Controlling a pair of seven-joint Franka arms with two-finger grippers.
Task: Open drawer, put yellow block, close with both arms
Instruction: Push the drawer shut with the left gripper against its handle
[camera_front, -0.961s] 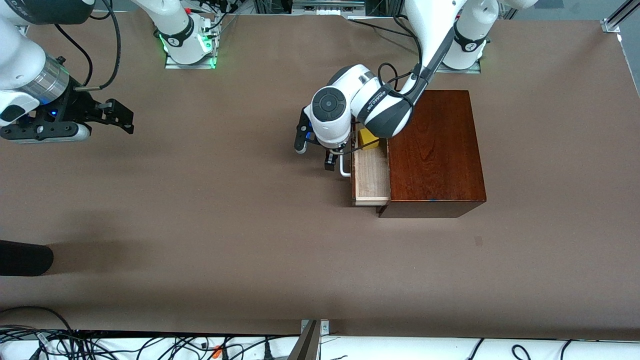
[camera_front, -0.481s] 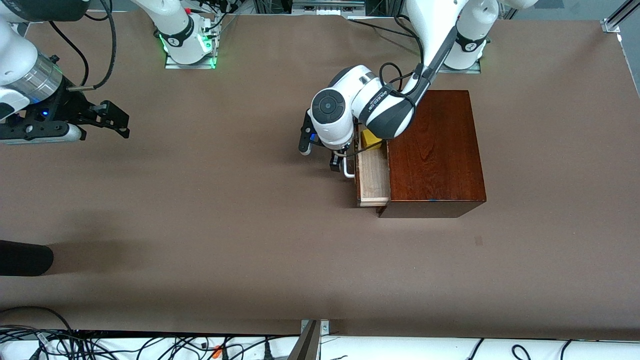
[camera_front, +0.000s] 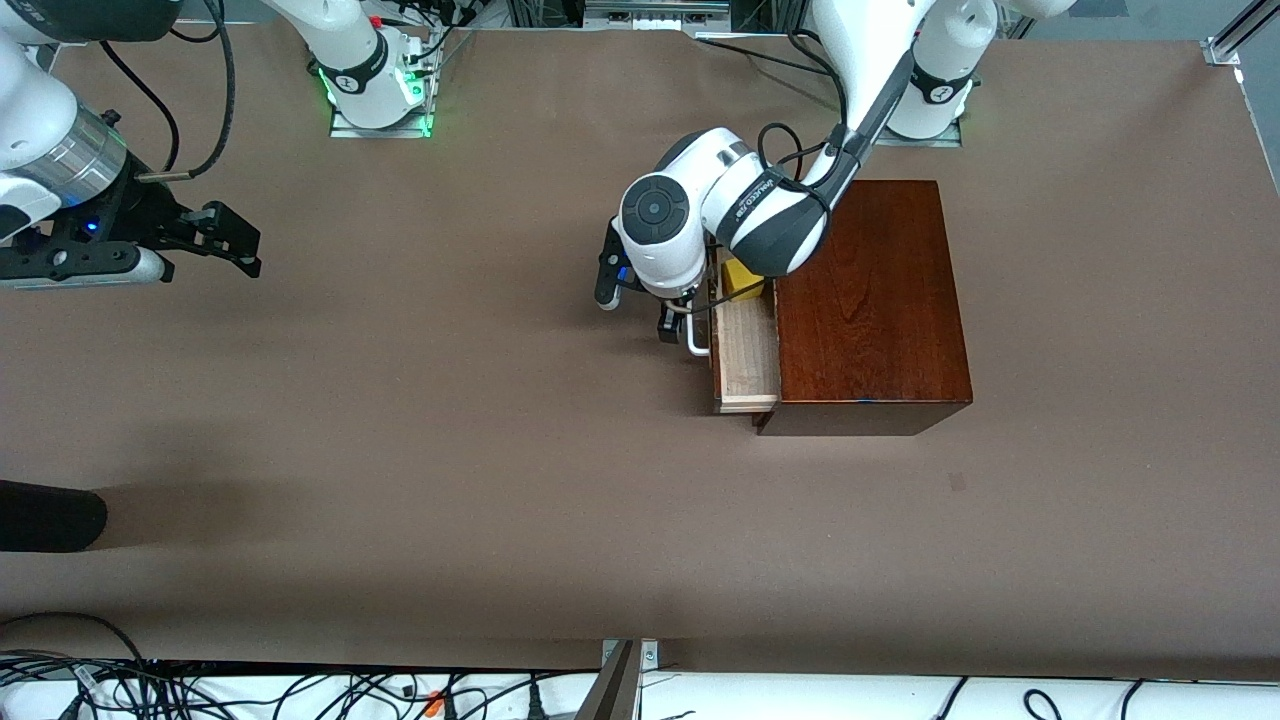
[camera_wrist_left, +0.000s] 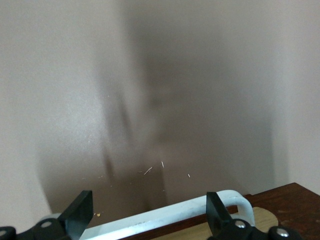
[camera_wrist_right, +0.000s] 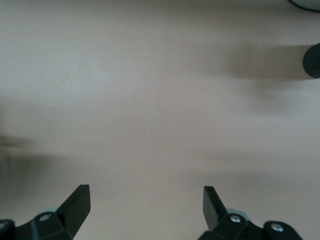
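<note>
The right hand (camera_front: 215, 240) hangs in the air over the bare brown desk (camera_front: 400, 450) at the right arm's end, well apart from the wooden box. Its two black fingers (camera_wrist_right: 75, 205) stand wide apart with nothing between them; in the right wrist view only the desk surface shows under them. This arm waits there.

Toward the middle of the desk, the left hand (camera_front: 668, 322) is low at the front of the drawer (camera_front: 745, 360), coming in from the left arm's base along the top of the front view. In the left wrist view its fingers (camera_wrist_left: 80, 215) are spread wide, and the white U-shaped handle (camera_wrist_left: 165, 215) runs across between them. I cannot tell if the fingers touch the handle or only stand beside it.

The drawer is pulled partly out of the dark reddish-brown box (camera_front: 865, 300), toward the right arm's end of the desk, and its pale wood inside is open to view. The yellow block (camera_front: 742, 280) sits inside the drawer, at the end that is farther from the front camera, and the white wrist of the left arm partly covers it. The box rests flat on the desk toward the left arm's end.
</note>
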